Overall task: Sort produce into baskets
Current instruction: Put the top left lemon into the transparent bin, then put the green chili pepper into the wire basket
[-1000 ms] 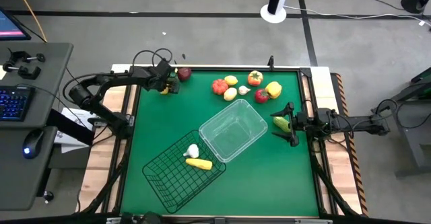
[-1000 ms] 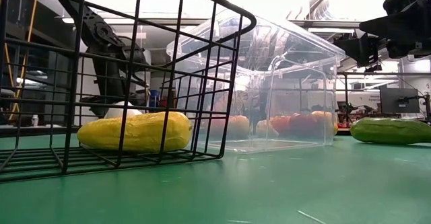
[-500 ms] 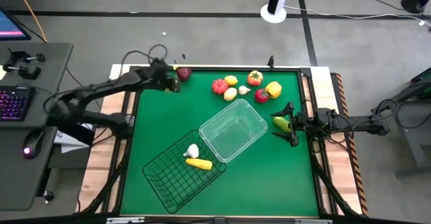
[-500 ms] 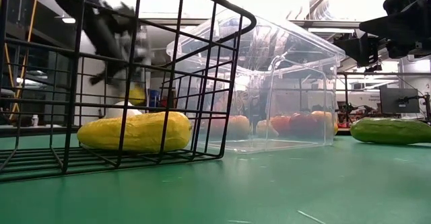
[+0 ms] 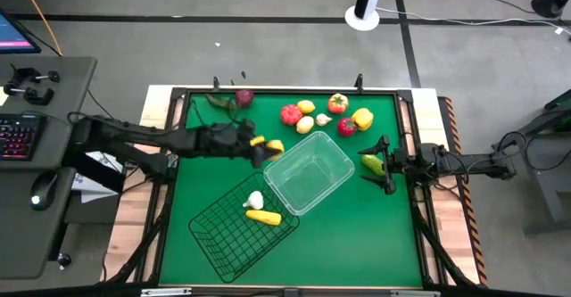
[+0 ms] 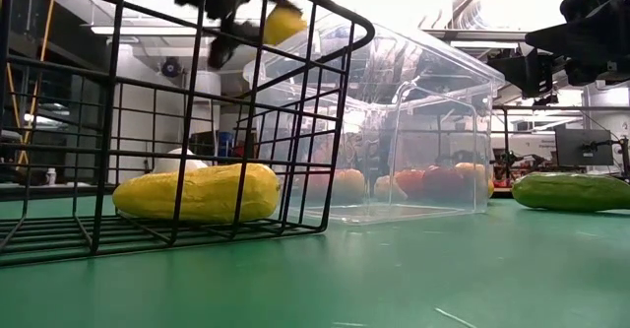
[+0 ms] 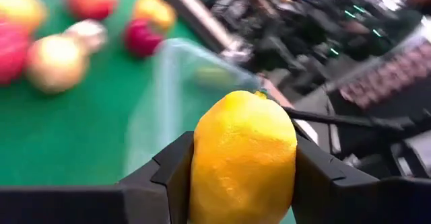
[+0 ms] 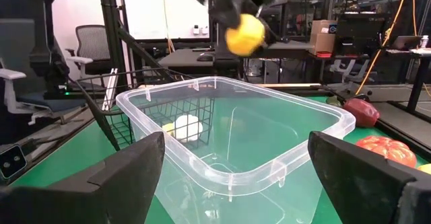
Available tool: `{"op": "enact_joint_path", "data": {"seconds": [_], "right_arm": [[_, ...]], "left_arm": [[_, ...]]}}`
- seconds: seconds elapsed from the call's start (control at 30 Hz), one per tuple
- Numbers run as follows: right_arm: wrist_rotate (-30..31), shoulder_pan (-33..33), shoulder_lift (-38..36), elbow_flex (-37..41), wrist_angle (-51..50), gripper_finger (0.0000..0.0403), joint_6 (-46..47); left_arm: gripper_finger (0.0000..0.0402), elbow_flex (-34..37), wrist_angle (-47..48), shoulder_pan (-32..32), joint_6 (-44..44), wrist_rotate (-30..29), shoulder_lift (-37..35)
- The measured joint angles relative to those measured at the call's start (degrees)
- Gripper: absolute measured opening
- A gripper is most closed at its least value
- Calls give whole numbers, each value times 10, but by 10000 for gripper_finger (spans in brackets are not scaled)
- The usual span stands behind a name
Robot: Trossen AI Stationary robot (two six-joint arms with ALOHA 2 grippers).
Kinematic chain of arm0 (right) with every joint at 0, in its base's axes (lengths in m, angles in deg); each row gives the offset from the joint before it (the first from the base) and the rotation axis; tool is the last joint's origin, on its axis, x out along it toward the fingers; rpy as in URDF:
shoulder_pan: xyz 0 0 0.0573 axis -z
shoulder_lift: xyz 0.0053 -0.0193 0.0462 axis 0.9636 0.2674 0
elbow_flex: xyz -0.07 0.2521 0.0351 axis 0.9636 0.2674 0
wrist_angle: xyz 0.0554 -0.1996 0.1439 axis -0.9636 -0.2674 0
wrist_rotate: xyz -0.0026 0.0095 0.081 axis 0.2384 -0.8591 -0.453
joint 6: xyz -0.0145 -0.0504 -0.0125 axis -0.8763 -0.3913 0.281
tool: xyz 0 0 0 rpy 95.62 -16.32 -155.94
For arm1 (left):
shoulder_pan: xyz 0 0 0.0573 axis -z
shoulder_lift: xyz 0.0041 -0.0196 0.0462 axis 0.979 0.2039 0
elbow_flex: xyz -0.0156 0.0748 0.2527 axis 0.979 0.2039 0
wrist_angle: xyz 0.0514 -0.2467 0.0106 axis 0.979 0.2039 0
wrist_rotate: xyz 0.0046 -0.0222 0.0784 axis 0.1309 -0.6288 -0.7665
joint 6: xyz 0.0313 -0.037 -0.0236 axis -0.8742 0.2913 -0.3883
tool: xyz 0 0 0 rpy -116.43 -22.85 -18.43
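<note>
Left tool [image 5: 265,147] grips lemon [image 7: 242,158] beside clear basket [image 5: 343,168].

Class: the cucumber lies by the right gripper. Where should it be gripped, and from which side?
Grip the cucumber across its narrow middle, coming from above. It lies flat and long on the table, so its slim width fits between the open right gripper's fingers.

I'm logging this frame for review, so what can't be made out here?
- Low view: left gripper blurred by motion, cut off by the top edge.
- High view: lemon small; the fingers' grip shows only in the left wrist view.
- Low view: produce behind the clear basket is smeared by its walls.
</note>
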Motion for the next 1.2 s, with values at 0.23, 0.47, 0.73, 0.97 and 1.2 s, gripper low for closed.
{"op": "enact_joint_path", "data": {"seconds": [0.23, 0.47, 0.73, 0.97, 1.2], "right_arm": [[0, 0, 0, 0, 0, 360, 0], [0, 0, 0, 0, 0, 360, 0], [0, 0, 0, 0, 0, 360, 0], [0, 0, 0, 0, 0, 360, 0], [0, 0, 0, 0, 0, 360, 0]], "left_arm": [[215, -110, 2, 14, -123, 41, 105], [288, -235, 102, -17, -201, 139, 184], [308, -341, 469, -125, -291, -41, 154], [305, -247, 602, -303, -208, -89, 111], [305, -103, 515, -421, -120, -69, 64]]}}
